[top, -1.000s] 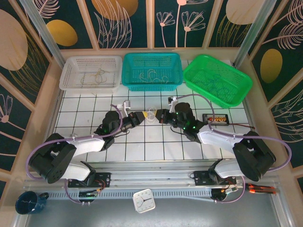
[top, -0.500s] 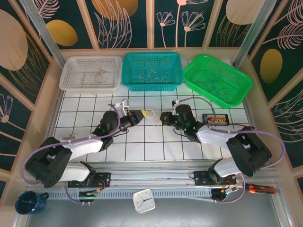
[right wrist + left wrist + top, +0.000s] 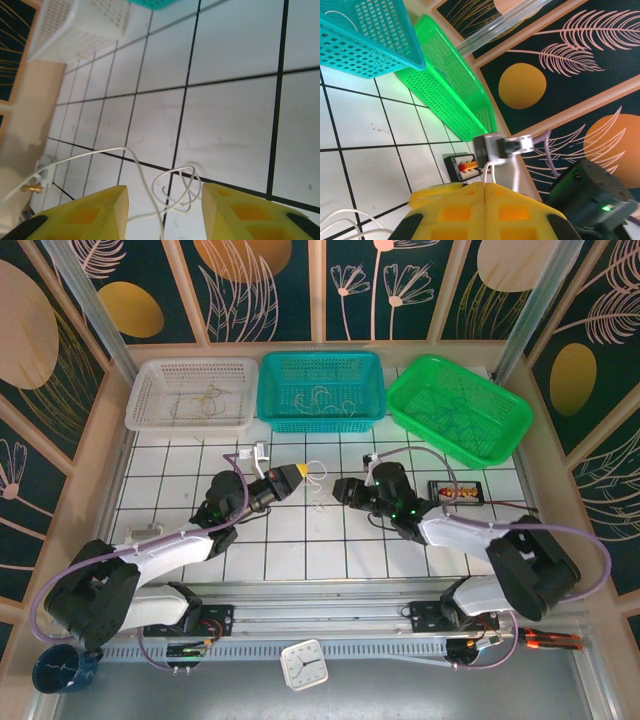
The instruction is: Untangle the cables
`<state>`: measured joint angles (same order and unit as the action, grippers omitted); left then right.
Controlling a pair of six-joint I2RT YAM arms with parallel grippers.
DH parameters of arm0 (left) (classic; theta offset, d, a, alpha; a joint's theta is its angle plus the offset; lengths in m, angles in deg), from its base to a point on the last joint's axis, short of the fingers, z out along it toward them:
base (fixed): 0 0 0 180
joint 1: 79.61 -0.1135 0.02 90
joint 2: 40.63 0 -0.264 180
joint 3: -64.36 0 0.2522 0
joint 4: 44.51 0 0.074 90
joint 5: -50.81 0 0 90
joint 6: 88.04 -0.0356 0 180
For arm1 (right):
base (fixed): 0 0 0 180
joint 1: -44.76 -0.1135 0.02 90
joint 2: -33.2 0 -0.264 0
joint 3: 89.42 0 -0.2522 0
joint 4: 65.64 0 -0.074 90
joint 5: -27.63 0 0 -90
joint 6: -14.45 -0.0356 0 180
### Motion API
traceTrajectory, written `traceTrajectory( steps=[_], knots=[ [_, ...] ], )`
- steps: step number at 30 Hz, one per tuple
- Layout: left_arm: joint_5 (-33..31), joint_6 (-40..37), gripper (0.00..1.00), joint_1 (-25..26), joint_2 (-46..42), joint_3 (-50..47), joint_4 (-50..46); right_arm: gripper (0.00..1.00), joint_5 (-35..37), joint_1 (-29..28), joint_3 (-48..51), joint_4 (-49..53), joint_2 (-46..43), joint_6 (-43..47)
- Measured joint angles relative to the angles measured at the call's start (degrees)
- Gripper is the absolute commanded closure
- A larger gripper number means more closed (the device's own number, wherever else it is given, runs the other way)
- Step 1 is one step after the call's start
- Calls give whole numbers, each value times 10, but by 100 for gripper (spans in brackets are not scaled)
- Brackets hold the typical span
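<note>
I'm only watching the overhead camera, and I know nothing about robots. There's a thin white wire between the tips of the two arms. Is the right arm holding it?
Observer: No. On the right wrist camera its jaws stand apart. The white cable curls loosely in the gap between the yellow fingers, over the tiled table, and nothing is pinching it.
Operator: So who has it?
Observer: The left arm. On the left wrist camera its jaws are shut, and the cable comes out of the seam between the yellow pads.
</note>
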<state>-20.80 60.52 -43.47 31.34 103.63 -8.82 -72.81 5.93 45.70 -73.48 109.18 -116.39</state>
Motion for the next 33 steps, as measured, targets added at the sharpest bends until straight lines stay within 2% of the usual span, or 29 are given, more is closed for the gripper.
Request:
traceTrajectory(
  steps=[6, 10, 16, 22, 24, 25, 28, 29, 33],
  knots=[
    [-7, -5, 100, 0, -1, 0, 0, 46, 29, 1, -8, 35, -89, 0],
    [-9, -7, 100, 0, -1, 0, 0, 40, 23, 0, -14, 32, -124, 0],
    [-9, -10, 100, 0, -1, 7, 0, 39, -2, -13, -24, 7, -122, 0],
    [-9, -11, 100, 0, 0, 10, 0, 39, -13, -32, -52, -27, -72, -1],
    [-9, -11, 100, 0, 0, 10, 0, 44, -17, -37, -61, -36, -52, -1],
    [-9, -11, 100, 0, 0, 10, 0, 50, -17, -38, -64, -40, -45, -1],
    [-9, -11, 100, 0, 0, 10, 0, 89, -23, -42, -73, -59, -17, -3],
    [-9, -11, 100, 0, 0, 10, 0, 98, -24, -42, -74, -61, -12, -4],
    [-9, -11, 100, 0, 0, 10, 0, 100, -30, -38, -85, -52, -10, 2]
  ],
)
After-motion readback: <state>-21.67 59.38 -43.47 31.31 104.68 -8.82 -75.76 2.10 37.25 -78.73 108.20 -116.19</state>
